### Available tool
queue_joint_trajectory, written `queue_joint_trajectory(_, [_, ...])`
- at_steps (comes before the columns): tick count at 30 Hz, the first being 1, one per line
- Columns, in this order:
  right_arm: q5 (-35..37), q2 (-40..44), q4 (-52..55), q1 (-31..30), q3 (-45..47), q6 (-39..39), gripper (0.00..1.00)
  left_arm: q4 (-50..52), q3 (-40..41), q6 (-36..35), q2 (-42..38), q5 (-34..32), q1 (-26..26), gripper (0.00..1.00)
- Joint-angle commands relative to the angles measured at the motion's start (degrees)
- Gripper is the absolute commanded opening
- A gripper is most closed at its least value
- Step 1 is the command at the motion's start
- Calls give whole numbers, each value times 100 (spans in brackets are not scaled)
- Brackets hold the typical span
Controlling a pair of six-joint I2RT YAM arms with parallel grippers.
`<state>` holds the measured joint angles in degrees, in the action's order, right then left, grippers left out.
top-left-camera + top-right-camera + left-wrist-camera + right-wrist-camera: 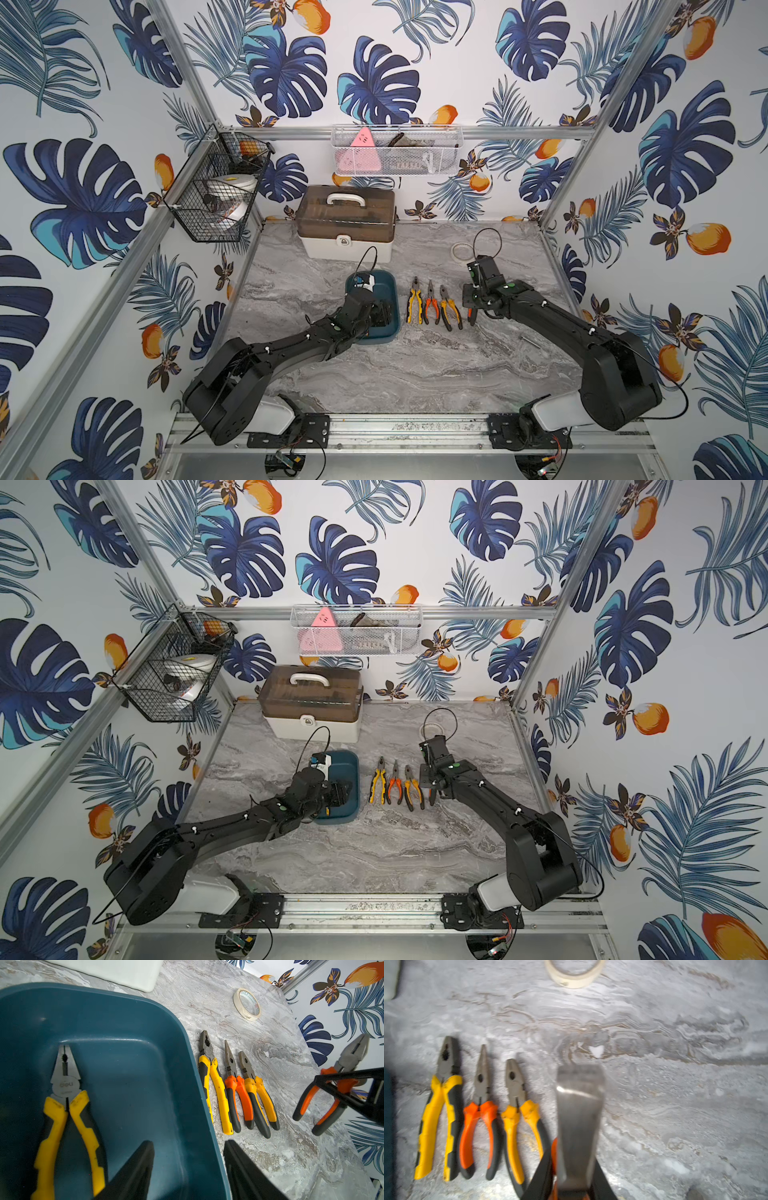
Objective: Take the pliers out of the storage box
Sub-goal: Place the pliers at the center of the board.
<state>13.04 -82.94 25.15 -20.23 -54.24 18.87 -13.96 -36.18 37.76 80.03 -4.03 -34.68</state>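
Four of five are out; one is left inside.

- Yellow pliers (64, 1105) lie flat on the floor of the storage box (145, 1022), handles a little splayed.
- Left fingers (135, 1167) are spread and empty. From the wrist view they seem to straddle the box's side wall, one over the inside, one over the desk (270, 1147). The pliers sit off to one side of them, not between.
- Right fingers (542, 1180) are pinched on the orange pliers (332, 1093), which look clear of the desk, just beside the row of three pliers (236, 1093).

Risks, as I judge them:
- A straight drop by the left fingers would land on the wall, tipping the box or shoving it into the row a little to the right of it.
- A tool lying flat gives little to bite, so the fingers may scrape the floor. Catching one handle alone would let the pliers swing open and slip.
- The orange pair is heavy at the head and could pivot in the pinch.
- Set down too close, it could knock the nearest of the three out of line.
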Motion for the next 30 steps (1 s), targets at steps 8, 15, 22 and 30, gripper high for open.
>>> queue_joint_trajectory(8, [-3176,-1272,-437,1226,-303,-5,16,-15,-136,18,177,222,5,62])
queue_joint_trajectory(15, [-2775,-1592,-431,1267,-482,-31,23,33,-214,-14,276,342,12,61])
queue_joint_trajectory(22, [-2540,-1864,-326,1293,-499,73,42,51,-240,-8,309,385,5,61])
queue_joint_trajectory(30, [-2130,-1832,-160,1355,-425,178,43,86,-310,-42,390,447,9,61])
